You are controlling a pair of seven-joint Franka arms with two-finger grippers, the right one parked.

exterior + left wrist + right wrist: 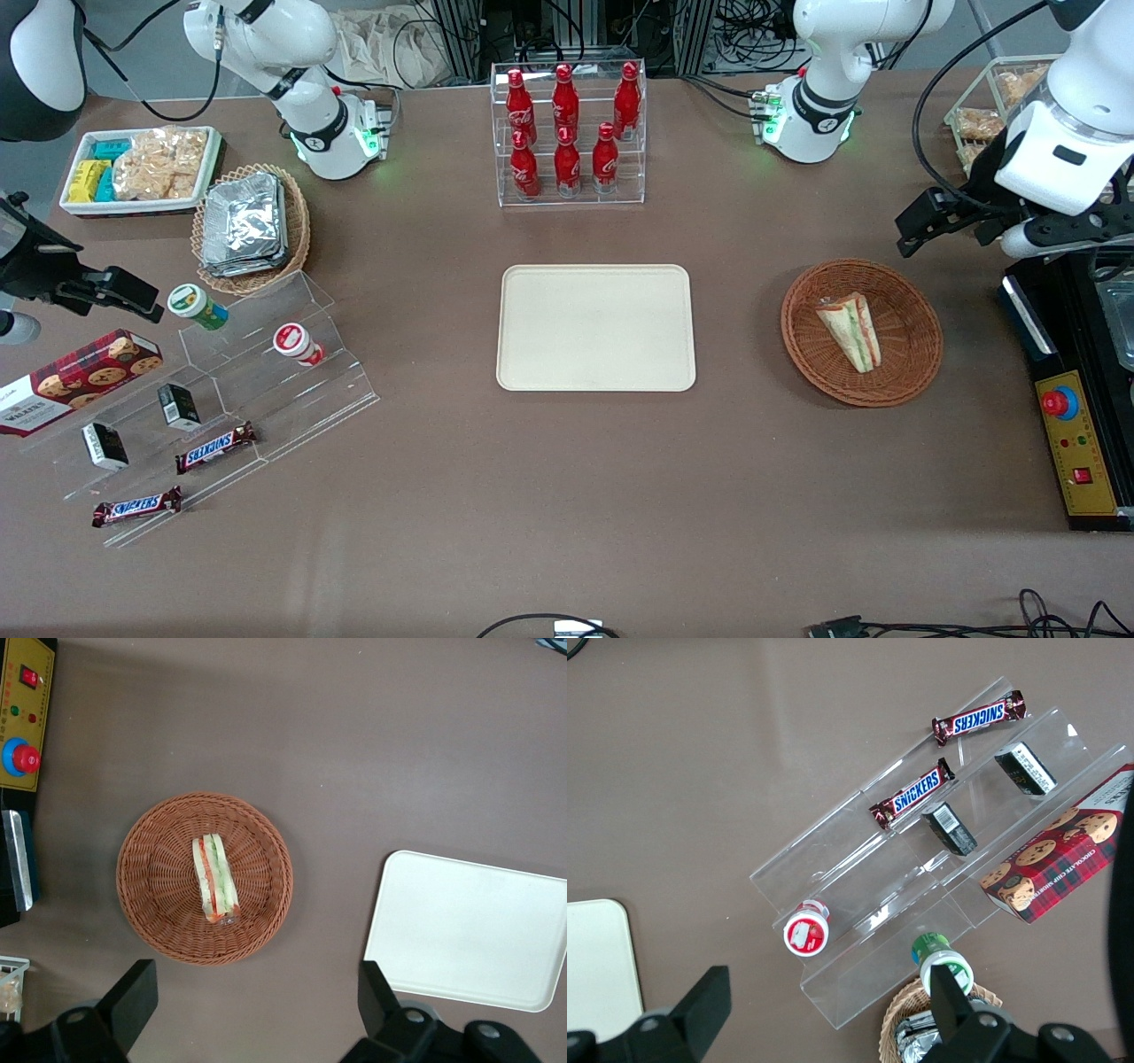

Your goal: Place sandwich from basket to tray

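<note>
Sandwich [215, 879] in basket [151, 877], open jaws above

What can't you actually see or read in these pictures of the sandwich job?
- Hand: open above the table near the basket; the wrist view's edge cuts off its upper part.
- Sandwich: lies in the basket; the filling is too small to identify.
- Tray: one end runs out of the wrist view.
- Sandwich underside: hidden against the basket.
</note>
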